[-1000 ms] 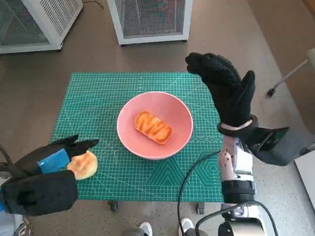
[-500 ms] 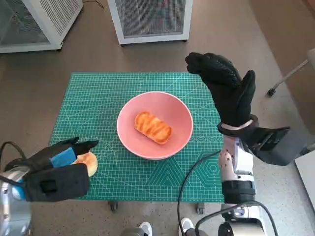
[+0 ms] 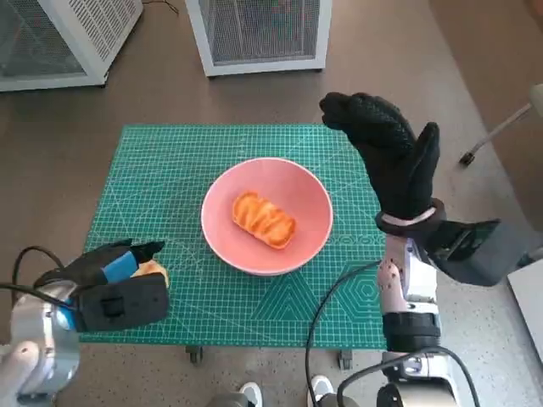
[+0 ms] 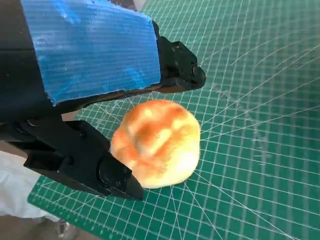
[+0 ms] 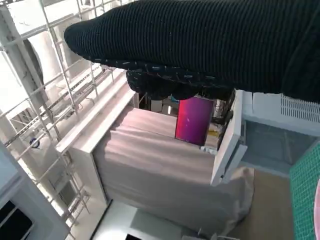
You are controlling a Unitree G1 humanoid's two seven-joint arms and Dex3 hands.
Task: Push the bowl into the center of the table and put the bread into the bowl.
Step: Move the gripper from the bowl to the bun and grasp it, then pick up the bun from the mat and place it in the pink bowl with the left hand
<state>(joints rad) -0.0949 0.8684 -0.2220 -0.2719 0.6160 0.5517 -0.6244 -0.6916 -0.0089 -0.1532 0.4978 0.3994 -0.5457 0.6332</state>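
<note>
Head view: a pink bowl (image 3: pixel 266 215) sits at the middle of the green tabletop (image 3: pixel 212 153), with a striped loaf of bread (image 3: pixel 264 220) lying inside it. Near the tabletop's front left corner, the left robot hand (image 3: pixel 109 270) covers a round bun (image 3: pixel 153 271). The right robot hand (image 3: pixel 389 155) is raised beside the bowl, released, fingers spread, holding nothing.

Left wrist view: the bun (image 4: pixel 156 142) rests on the tabletop (image 4: pixel 260 125) between the left robot hand's black fingers (image 4: pixel 112 176); whether they actually grasp it I cannot tell.

Right wrist view: the glove (image 5: pixel 210 45) crosses the frame, a white cabinet (image 5: pixel 150 170) behind.
</note>
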